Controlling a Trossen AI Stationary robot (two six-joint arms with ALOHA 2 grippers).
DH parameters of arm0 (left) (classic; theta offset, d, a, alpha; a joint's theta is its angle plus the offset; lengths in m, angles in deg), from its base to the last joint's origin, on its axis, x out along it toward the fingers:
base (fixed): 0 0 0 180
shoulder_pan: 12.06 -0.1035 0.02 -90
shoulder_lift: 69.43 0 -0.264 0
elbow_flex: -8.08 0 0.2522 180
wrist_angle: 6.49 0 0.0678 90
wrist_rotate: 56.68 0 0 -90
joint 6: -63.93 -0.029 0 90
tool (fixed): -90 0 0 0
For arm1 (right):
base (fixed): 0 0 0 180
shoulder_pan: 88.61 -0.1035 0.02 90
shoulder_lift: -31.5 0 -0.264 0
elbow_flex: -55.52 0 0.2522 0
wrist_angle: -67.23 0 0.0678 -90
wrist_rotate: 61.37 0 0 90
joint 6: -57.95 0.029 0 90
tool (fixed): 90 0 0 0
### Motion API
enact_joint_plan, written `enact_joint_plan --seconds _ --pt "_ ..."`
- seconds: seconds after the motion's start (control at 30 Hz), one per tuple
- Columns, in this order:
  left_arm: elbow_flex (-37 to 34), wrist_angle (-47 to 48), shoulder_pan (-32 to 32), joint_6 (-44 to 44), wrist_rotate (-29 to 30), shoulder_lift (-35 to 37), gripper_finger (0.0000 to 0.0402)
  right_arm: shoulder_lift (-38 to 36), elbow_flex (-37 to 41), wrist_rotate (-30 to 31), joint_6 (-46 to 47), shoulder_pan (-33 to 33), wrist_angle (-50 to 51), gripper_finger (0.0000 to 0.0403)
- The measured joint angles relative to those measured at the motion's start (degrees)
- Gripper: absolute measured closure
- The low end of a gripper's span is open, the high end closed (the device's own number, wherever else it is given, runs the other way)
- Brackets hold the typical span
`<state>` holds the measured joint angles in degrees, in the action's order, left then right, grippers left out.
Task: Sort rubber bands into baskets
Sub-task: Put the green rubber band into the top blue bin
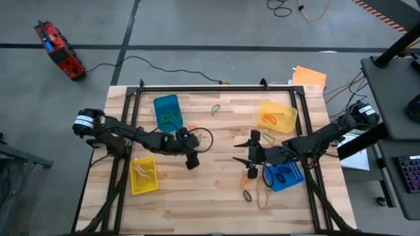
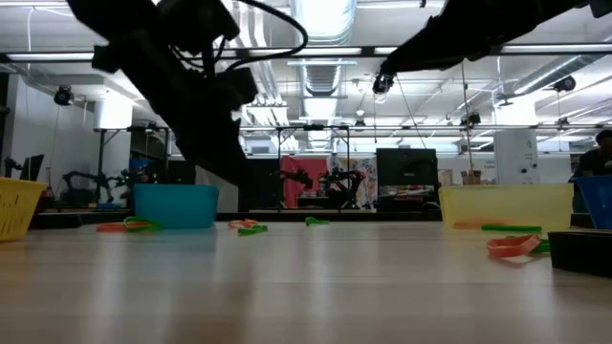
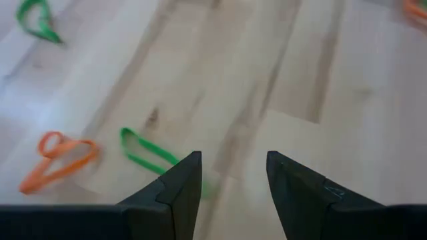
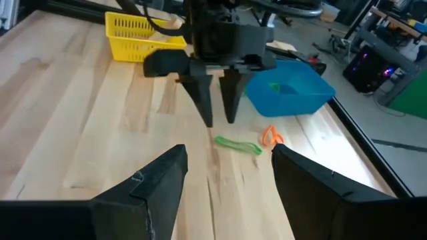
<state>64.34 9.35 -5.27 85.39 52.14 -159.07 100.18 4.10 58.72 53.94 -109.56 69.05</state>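
My left gripper (image 3: 230,175) hangs open over the middle of the table (image 1: 216,190), slanting down. A loose green rubber band (image 3: 143,152) lies on the wood just beside one finger, and an orange one (image 3: 57,159) lies past it. My right gripper (image 1: 251,149) is open and empty, pointing at the left gripper (image 4: 219,113) and the same green band (image 4: 237,145). Four baskets stand around: blue (image 1: 167,111) with green bands, yellow (image 1: 277,116) with orange ones, yellow (image 1: 143,175) with tan ones, blue (image 1: 283,174) with dark ones.
More loose bands lie on the wood: green (image 1: 215,109) at the far side, and orange (image 1: 251,174), black (image 1: 247,195) and tan (image 1: 262,196) near the right blue basket. A black frame (image 1: 216,86) runs round the table. A flat orange sheet (image 1: 308,77) lies at the far right corner.
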Motion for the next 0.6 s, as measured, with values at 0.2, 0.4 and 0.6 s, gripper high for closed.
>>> enact_joint_plan --seconds 0.2,0.4,0.6 --pt "-3.7 -4.8 -0.6 -2.6 4.2 0.0 0.0251 -0.1 0.0 0.0 1.0 0.0 -0.2 0.0188" --pt "-7.5 -14.0 -0.5 -2.6 4.2 0.0 0.0251 -0.1 0.0 0.0 2.1 0.0 -0.3 0.0188" --pt "-10.5 -17.1 -0.5 0.8 4.5 0.0 0.0251 -0.1 0.0 0.0 3.0 0.0 -0.3 0.0188"
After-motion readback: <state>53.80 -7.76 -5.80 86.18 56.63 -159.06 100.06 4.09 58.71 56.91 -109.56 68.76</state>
